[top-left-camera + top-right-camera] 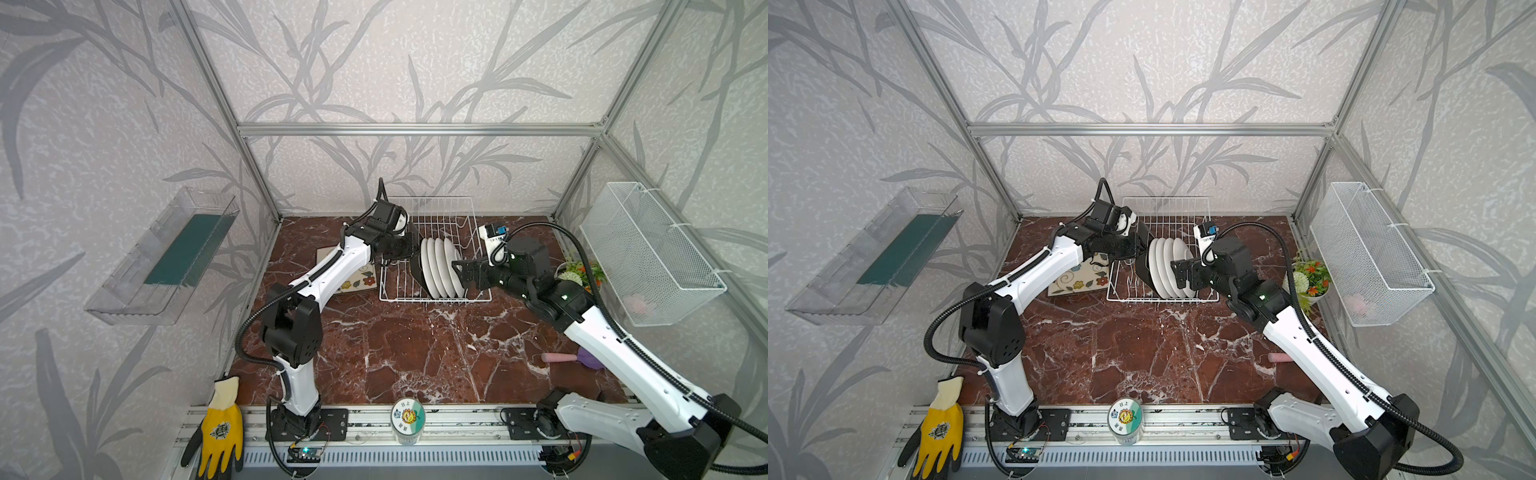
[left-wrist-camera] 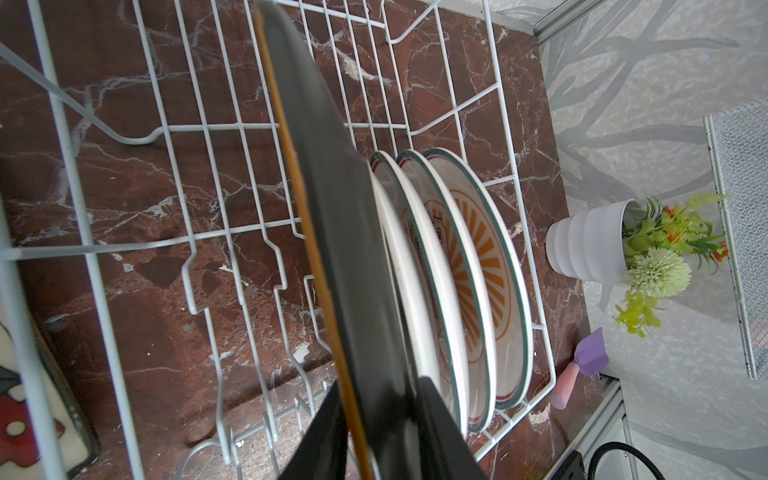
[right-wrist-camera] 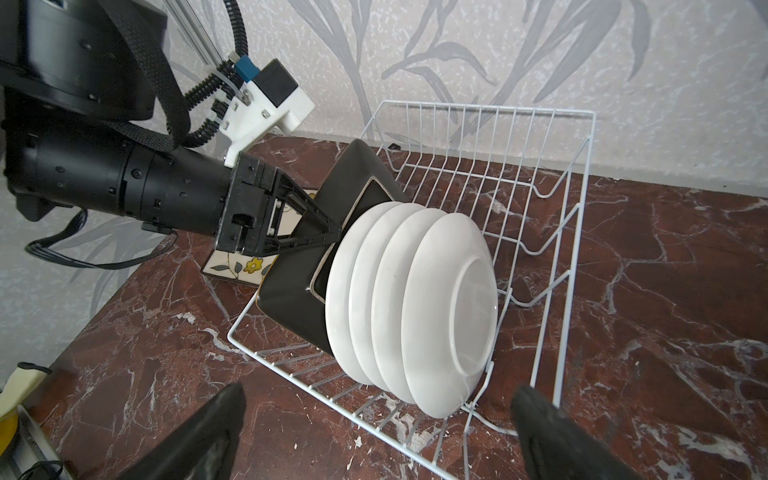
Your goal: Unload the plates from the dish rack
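The white wire dish rack (image 1: 440,224) (image 1: 1200,212) stands at the back of the marble table. In it a black-backed square plate (image 1: 417,270) (image 2: 332,208) (image 3: 291,299) leans against several round white plates (image 1: 440,270) (image 1: 1169,266) (image 2: 478,270) (image 3: 415,299). My left gripper (image 1: 409,249) (image 2: 378,386) reaches in from the left and is closing on that square plate's upper edge, one finger on each face. My right gripper (image 1: 455,270) (image 3: 378,390) hangs open just right of the round plates and holds nothing. A second flowered square plate (image 1: 357,282) (image 3: 237,266) lies flat on the table left of the rack.
A potted plant (image 1: 579,270) stands right of the rack, below a white mesh basket (image 1: 648,249) on the right wall. A pink-handled purple tool (image 1: 561,357) lies under the right arm. A jar (image 1: 407,417) and a yellow glove (image 1: 220,424) sit at the front rail.
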